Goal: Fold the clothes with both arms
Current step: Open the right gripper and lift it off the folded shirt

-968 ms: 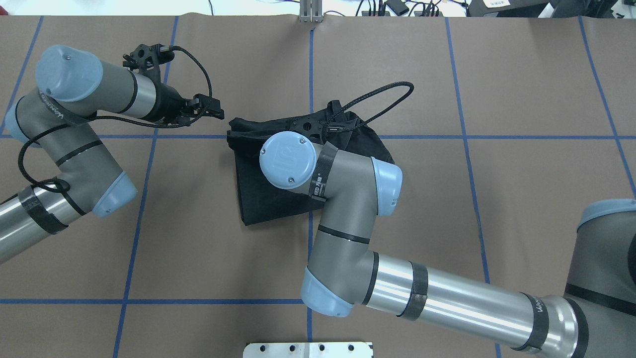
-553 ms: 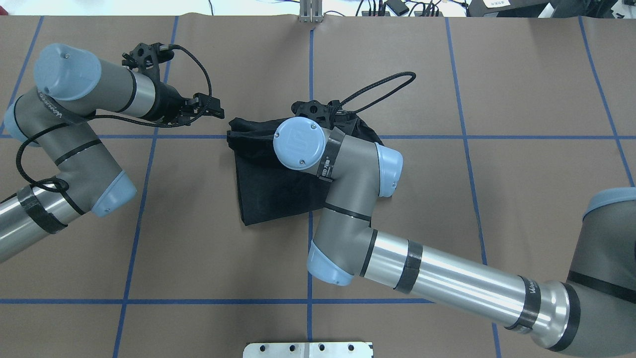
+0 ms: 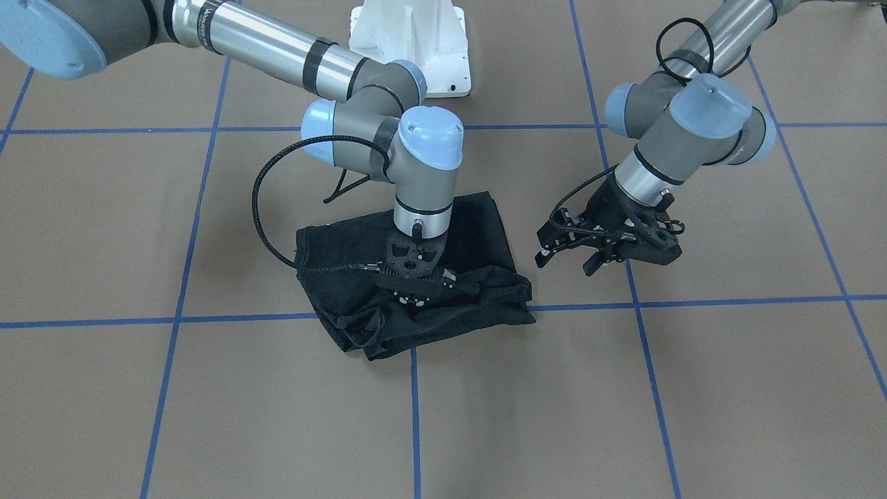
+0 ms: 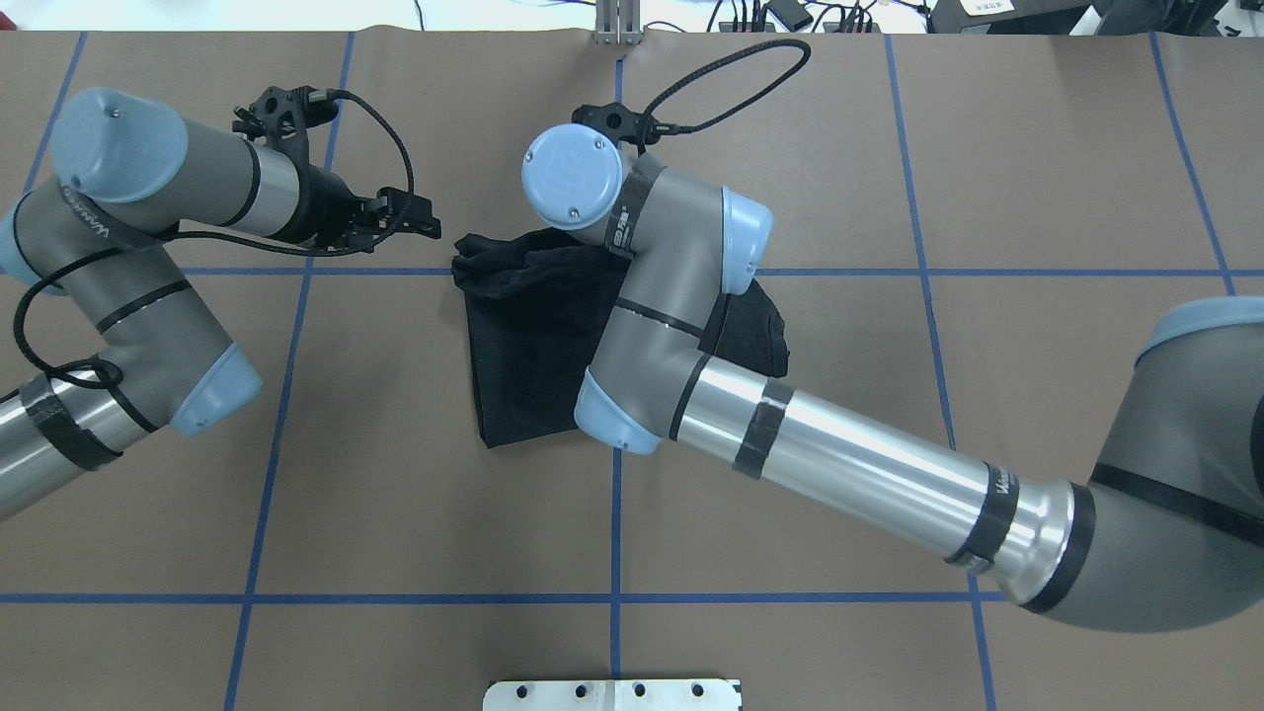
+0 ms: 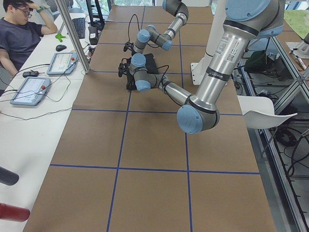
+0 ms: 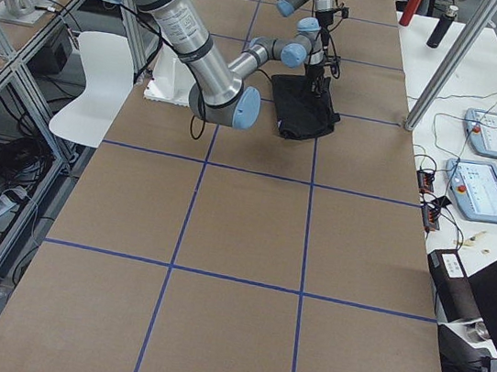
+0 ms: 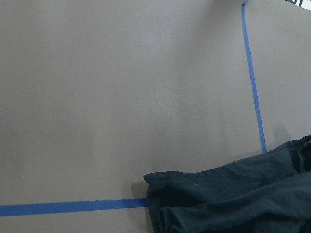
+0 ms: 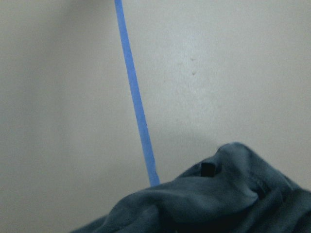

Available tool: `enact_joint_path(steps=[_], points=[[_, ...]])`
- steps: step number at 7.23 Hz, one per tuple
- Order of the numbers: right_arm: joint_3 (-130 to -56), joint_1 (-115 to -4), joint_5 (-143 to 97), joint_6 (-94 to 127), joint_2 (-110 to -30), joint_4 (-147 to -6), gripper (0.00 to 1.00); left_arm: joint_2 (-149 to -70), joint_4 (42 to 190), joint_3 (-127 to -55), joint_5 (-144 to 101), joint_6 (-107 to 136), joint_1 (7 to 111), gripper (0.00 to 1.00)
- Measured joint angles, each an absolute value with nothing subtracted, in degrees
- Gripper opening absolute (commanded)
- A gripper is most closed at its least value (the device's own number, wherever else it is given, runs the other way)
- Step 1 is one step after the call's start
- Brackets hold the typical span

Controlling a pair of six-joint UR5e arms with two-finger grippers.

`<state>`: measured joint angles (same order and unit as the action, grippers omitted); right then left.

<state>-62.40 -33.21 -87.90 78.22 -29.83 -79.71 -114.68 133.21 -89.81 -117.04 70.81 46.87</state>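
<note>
Brown table [image 4: 1037, 148] gridded with blue tape [image 4: 395, 598] — white chair [image 6: 96, 81], side desk [image 5: 43, 121] alongside

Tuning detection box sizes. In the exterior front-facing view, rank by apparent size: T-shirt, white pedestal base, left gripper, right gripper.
1. T-shirt: clearly largest.
2. white pedestal base and left gripper: these look about alike, and the base is cut off by the view's top edge, so they are not ranked.
3. right gripper: smallest, with its tips partly sunk in the cloth.
</note>
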Motion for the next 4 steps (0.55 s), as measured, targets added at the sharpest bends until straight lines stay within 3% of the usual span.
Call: enact_joint_path(steps=[2,4], points=[[-56.44,-35.45,-87.11,76.19,-28.49,-75.45,0.00,-113.34,133.03,-91.73,-117.75,70.89,46.92,1.00],[-55.21,-38.03,-88.87,73.28,-27.06,-74.68,0.00,-113.07,132.99,-92.07,-117.85,70.92,46.93,1.00]])
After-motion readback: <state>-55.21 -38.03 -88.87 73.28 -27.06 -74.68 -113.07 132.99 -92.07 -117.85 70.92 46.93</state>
